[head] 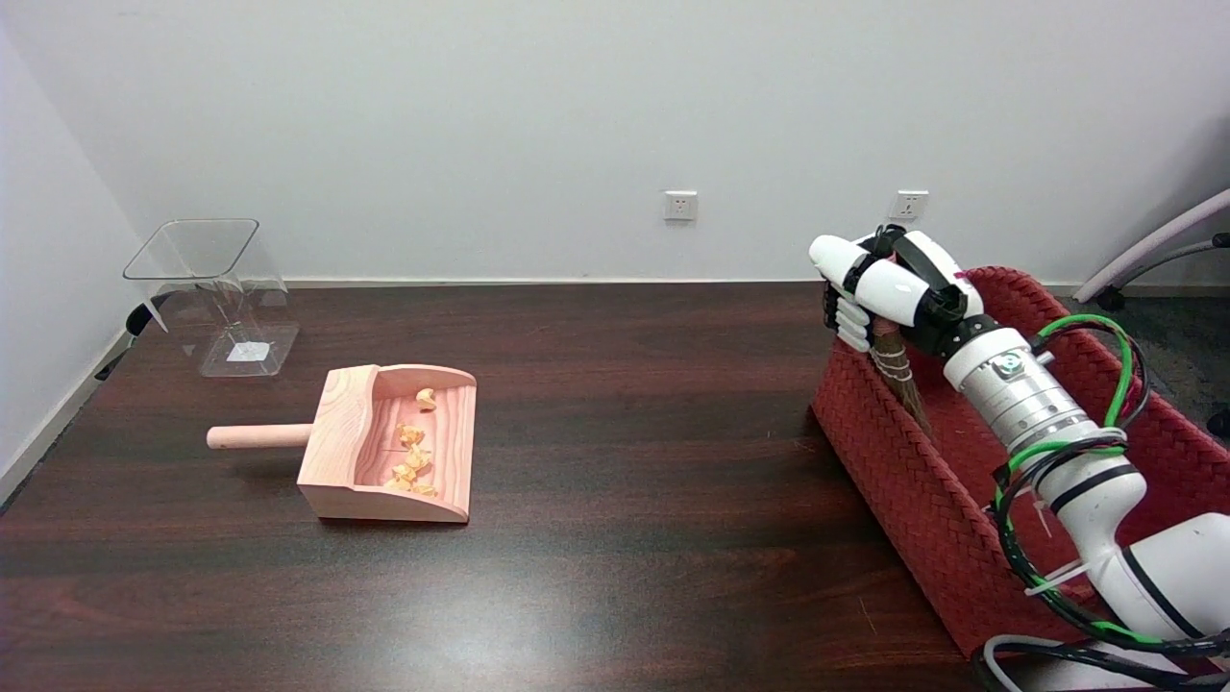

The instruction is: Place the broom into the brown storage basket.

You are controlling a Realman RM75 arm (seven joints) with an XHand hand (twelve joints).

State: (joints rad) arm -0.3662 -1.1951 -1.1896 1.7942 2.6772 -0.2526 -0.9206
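We see a white arm (1143, 567) with a black band near its elbow and a ribbed silver metal wrist section (1019, 389). Green and black cables (1119, 384) loop along it, tied on with white zip ties. The right hand (889, 284) has glossy white shells over black joints and a black base, with a small pink mark near its wrist side.

My black-and-white hand (889, 288) grips a brown bristled broom (898, 375) with pale binding, over a reddish-brown woven basket (903, 481); pale pink wooden dustpan (389, 457) holds orange scraps (413, 457) on the dark brown table (625, 529).
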